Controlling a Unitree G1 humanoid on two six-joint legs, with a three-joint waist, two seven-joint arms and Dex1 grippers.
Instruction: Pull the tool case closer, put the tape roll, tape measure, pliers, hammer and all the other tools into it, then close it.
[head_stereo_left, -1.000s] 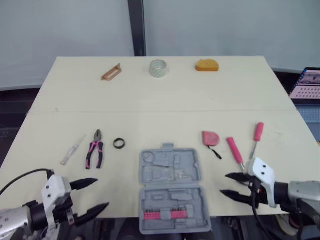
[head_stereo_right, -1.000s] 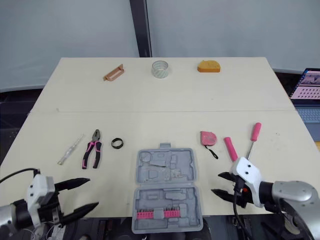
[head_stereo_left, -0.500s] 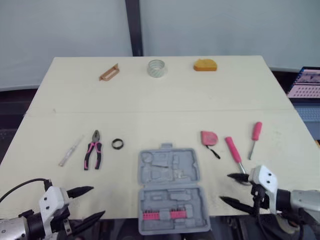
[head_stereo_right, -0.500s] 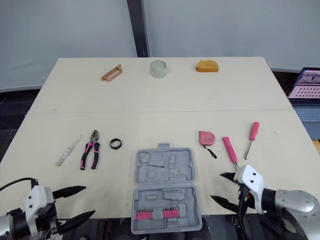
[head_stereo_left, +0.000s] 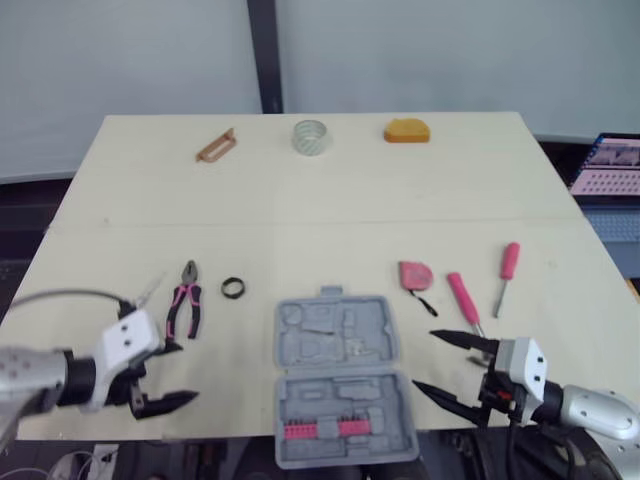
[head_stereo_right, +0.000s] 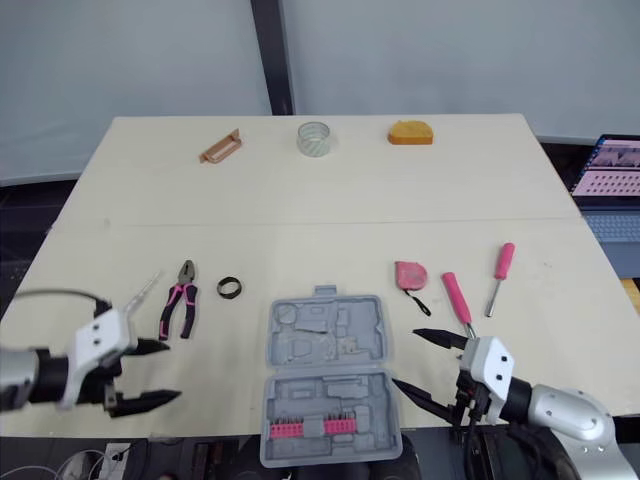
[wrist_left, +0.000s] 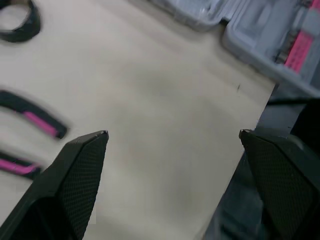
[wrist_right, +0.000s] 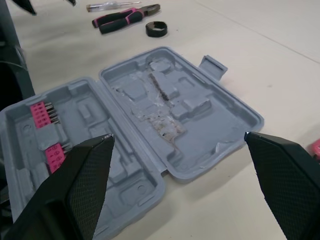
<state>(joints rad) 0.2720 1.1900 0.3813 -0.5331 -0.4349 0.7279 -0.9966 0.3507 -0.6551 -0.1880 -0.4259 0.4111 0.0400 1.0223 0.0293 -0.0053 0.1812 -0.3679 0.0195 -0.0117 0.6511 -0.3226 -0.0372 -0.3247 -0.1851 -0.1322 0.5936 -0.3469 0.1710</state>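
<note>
My left fingers (head_stereo_left: 165, 403) and right fingers (head_stereo_left: 460, 342) gape wide and empty, either side of the open grey tool case (head_stereo_left: 340, 375).

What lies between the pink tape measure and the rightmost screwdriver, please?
The pink-handled hammer lies there, handle away from the robot, shown in the left eye view.

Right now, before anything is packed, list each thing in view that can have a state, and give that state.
tool case: open, both halves laid flat.
pliers: closed, lying outside the case.
tape measure: blade wound in, lying outside the case.
left end effector: open, holding nothing.
right end effector: open, holding nothing.
</note>
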